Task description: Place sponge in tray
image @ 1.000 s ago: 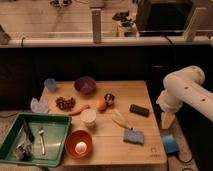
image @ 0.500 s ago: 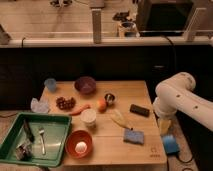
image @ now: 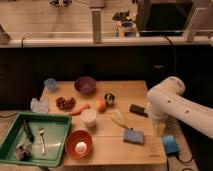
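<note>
**Tray** (image: pixel 10 131): green, at the table's (image: pixel 130 90) 8 o'clock corner. It holds a fork (image: pixel 42 141), a dark utensil and a small thing I cannot make out. There is no sponge in it.

**Bowl** (image: pixel 69 146): orange, just beside the tray at its 3 o'clock, with a pale round thing inside.

**Sponge** (image: pixel 133 136): blue and flat. It lies on the table at 5 o'clock from the table's centre, well apart from the tray, with the bowl between them. A banana's tip touches it.

**Block** (image: pixel 138 110): black, near the sponge at its 12 o'clock.

**Gripper** (image: pixel 159 128): hangs from the white arm (image: pixel 175 105) at the table's right edge, at 3 o'clock from the sponge. It is near the sponge but clear of it and carries nothing that shows. Whether it is open or closed cannot be told.

**Blue object** (image: pixel 170 144): off the table, at 4 o'clock from the gripper. It is not the sponge.

**Status (judged)**: approach stage only, and no part of the placing is done. Left to do:
- Bring the gripper over the sponge.
- Grasp and lift it.
- Carry it toward 9 o'clock, over the bowl.
- Let go inside the tray.
</note>
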`<state>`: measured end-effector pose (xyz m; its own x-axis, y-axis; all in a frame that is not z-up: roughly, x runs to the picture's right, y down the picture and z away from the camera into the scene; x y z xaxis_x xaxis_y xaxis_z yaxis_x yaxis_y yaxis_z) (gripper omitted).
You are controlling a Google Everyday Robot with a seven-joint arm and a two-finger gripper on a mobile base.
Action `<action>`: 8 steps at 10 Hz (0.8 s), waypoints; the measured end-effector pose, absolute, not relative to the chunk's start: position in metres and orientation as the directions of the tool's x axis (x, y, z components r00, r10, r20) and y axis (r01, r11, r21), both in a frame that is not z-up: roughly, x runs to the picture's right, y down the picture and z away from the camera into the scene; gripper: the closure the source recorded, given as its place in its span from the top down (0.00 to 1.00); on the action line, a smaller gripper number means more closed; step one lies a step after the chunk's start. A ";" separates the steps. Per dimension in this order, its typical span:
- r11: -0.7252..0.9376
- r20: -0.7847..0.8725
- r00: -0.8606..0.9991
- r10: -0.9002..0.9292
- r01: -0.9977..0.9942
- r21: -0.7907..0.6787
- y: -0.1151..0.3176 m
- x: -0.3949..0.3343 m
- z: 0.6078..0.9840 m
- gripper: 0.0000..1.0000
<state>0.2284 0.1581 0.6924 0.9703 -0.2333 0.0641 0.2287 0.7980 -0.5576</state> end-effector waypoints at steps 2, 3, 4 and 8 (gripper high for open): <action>0.787 0.088 0.961 -0.264 0.267 -0.556 0.163 0.217 0.695 0.80; 0.779 0.110 0.951 -0.289 0.300 -0.551 0.166 0.207 0.699 0.80; 0.771 0.119 0.945 -0.303 0.317 -0.552 0.169 0.205 0.700 0.80; 0.754 0.170 0.931 -0.324 0.363 -0.547 0.182 0.195 0.714 0.80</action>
